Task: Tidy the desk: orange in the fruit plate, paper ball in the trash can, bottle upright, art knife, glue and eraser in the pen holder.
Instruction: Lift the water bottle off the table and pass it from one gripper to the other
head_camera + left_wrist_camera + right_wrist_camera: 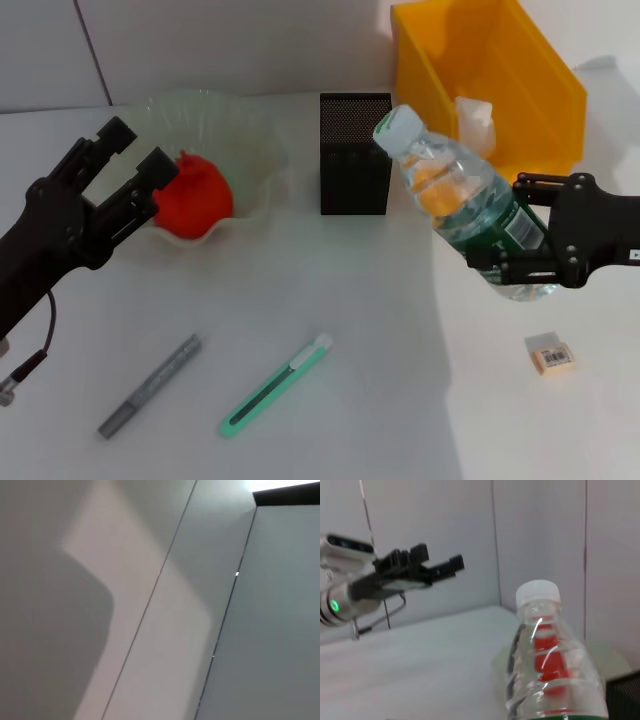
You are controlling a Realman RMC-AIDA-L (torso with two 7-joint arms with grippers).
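The right claw [515, 262] is clenched around the lower body of the bottle [465, 200], its black fingers clasping it at the green label, and it holds the bottle lifted off the white table [380, 350] and tilted, with the white cap leaning away toward the black mesh pen holder [355, 153]. The bottle is clear ribbed plastic; in the right wrist view it [547, 670] fills the near corner with the orange showing red through it. Just below this claw the eraser [550, 355], pale with a barcode sleeve, lies on the table. Behind the claw stands the yellow trash can [500, 85] with the white paper ball [475, 120] inside it. The table is plain white, backed by a grey panelled wall [200, 45]. Well apart across the table, the left claw [135, 170] hovers released, its fingers spread, just beside the orange [195, 195], which sits in the translucent frilled fruit plate [245, 140]. Toward the robot from that claw lie the grey glue stick [150, 386] and, next to it, the green art knife [277, 384], both flat and apart from each other. The left wrist view shows only grey wall panels [150, 605].
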